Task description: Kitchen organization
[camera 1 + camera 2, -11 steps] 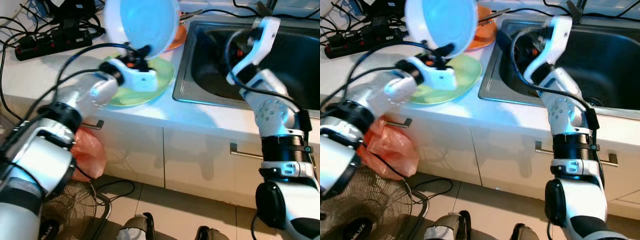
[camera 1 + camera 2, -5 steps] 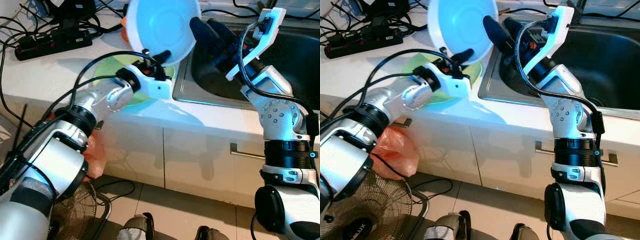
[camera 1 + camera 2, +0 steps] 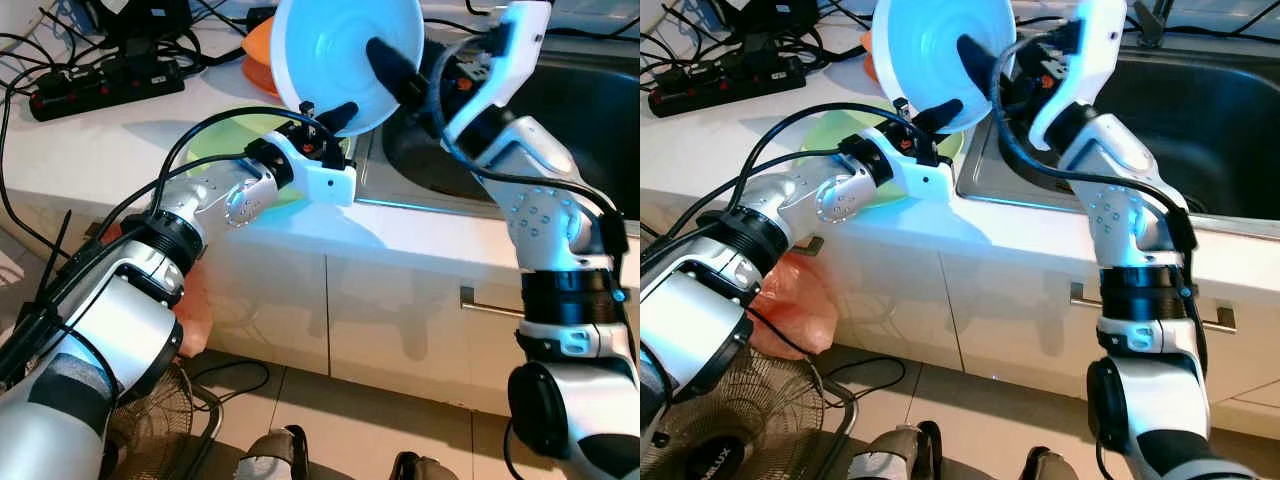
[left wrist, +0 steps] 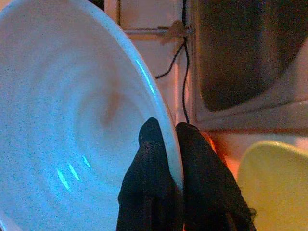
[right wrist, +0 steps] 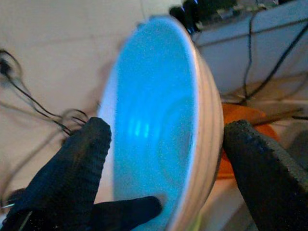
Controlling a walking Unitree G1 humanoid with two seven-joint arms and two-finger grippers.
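A black power strip (image 3: 105,85) with tangled cables lies on the white counter (image 3: 120,150), well to the left of the left gripper (image 3: 325,112). That gripper is pinched closed on the lower rim of a large, round, light-blue bowl (image 3: 335,55), held tilted above the counter edge. A flat green plate (image 3: 225,150) lies just below it, an orange dish (image 3: 258,55) behind. The right gripper (image 5: 163,163) is spread wide, one finger (image 3: 392,68) inside the bowl, the other outside. The steel sink (image 3: 590,110) lies beyond.

fan hub (image 3: 712,459), partial lettering, unreadable
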